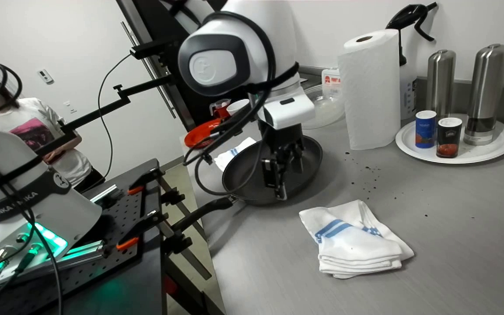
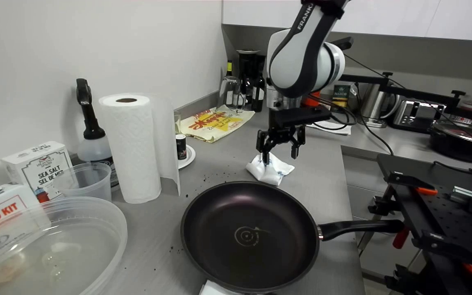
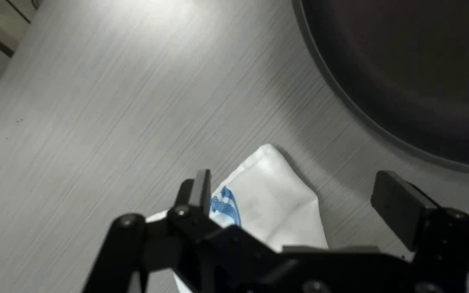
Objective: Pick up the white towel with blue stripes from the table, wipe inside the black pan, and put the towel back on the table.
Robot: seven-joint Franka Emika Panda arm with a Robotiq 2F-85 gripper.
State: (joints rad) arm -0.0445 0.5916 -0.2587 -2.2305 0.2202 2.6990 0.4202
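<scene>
L to R in an ext. view, we had the paper roll [image 2: 131, 151] well left of the fingers [image 2: 294, 151], the black pan [image 2: 250, 237] near & lower than them, then the white towel [image 2: 271, 174] on the table [image 2: 318, 174] below, seen partly btwn them in the wrist view. The gripper [image 2: 280, 156] stood released, w/ fingers wide apart; we couldn't tell if they touched cloth. The toaster [image 2: 426, 114] sat well R.

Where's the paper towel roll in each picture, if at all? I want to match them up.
In an exterior view: the paper towel roll, upper right of centre, right of the frying pan.
In an exterior view: the paper towel roll, left of centre, left of the frying pan.
Wrist view: not in it; the frying pan, upper right, is the shared landmark.
</scene>
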